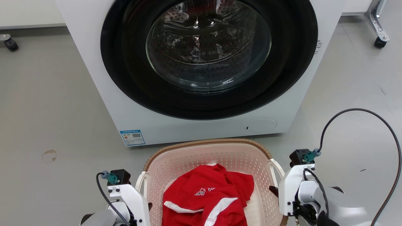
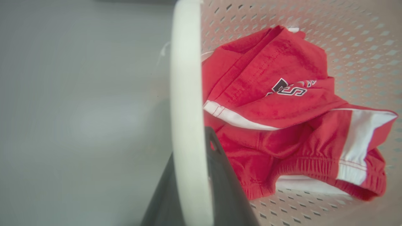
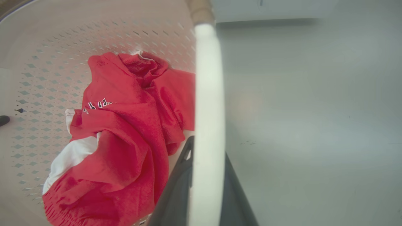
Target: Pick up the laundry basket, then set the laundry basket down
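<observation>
Your left jaws are clamped on the white left handle [image 2: 188, 94], your right jaws on the right handle [image 3: 209, 94]. The laundry basket [image 1: 220, 157] sits between them, red clothes [image 1: 207, 194] inside. Raise one side faster and it may tip or slip free. The washer [image 1: 176, 128] stands just behind; push forward and you bump it.

The gripper [image 3: 207, 157] rises at bottom centre, its two dark fingers [image 3: 176, 194] clamped on either side of the white handle [image 3: 209, 94], which runs up to a brown rim [image 3: 201, 11]. At left, the pink perforated basket [image 3: 40, 62] holds a crumpled red-and-white garment [image 3: 125, 131]. Grey floor [image 3: 314, 125] spreads across the right.
</observation>
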{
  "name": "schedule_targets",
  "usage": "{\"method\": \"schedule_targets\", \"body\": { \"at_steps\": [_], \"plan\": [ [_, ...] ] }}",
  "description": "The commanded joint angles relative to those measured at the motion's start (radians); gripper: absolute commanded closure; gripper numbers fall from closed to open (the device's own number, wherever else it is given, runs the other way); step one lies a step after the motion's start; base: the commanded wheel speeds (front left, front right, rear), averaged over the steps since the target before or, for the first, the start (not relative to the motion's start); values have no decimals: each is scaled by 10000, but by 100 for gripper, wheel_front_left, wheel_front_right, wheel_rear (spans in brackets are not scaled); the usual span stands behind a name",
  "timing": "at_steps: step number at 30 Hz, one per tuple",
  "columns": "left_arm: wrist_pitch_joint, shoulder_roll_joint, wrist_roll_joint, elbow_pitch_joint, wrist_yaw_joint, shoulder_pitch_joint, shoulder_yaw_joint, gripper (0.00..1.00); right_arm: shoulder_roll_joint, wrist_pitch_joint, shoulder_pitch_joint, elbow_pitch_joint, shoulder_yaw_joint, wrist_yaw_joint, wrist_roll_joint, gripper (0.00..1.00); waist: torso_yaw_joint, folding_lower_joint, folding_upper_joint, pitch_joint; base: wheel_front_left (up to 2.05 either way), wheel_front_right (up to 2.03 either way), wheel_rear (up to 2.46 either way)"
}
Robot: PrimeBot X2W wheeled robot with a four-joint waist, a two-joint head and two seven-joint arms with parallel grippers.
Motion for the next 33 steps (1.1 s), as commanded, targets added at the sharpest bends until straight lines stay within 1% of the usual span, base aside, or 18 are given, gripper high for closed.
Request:
{"method": "schedule_targets", "body": {
  "at_steps": [1, 33],
  "plan": [
    [-59, 1416, 25, 522, 148, -42, 234, 100, -1125, -117, -92, 429, -32, -42, -8, 100, 4, 1, 0, -1, 0, 0, 0],
    [-55, 1407, -179, 633, 148, -178, 37, 100, -1125, -135, -137, 434, 7, -42, -2, 100, 18, 0, 0, 121, 0, 0, 0]
  ]
}}
